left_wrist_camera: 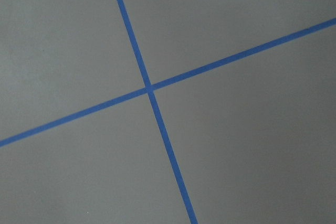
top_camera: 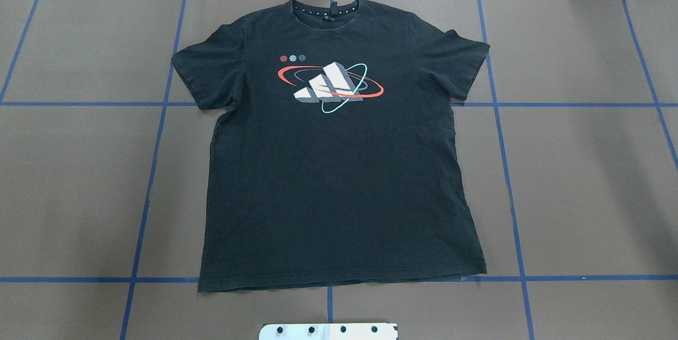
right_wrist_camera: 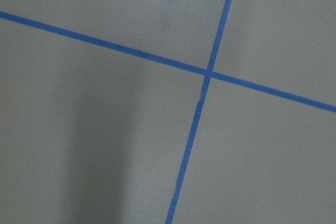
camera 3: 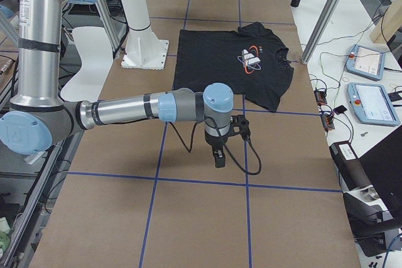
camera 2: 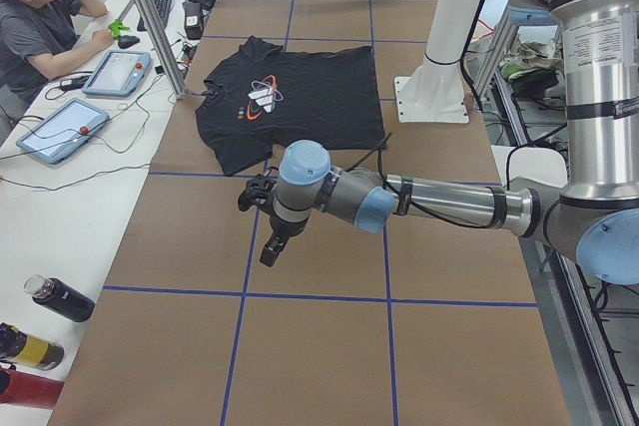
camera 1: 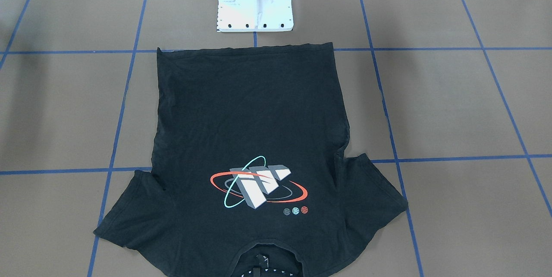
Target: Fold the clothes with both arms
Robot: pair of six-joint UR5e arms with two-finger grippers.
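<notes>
Black cotton T-shirt (top_camera: 339, 170) flat on brown desk (top_camera: 582, 170), graphic up, hem near white bolted pedestal (camera 1: 254, 5). Grey left arm (camera 2: 439, 202), right arm (camera 3: 125, 110): jaws' width cannot tell.

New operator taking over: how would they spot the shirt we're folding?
On the brown table gridded with blue tape, look just ahead of the white pedestal. The black T-shirt lies flat there, hem toward the pedestal, the only garment, marked by a chest graphic of pale blocks ringed by red and teal ovals.
</notes>
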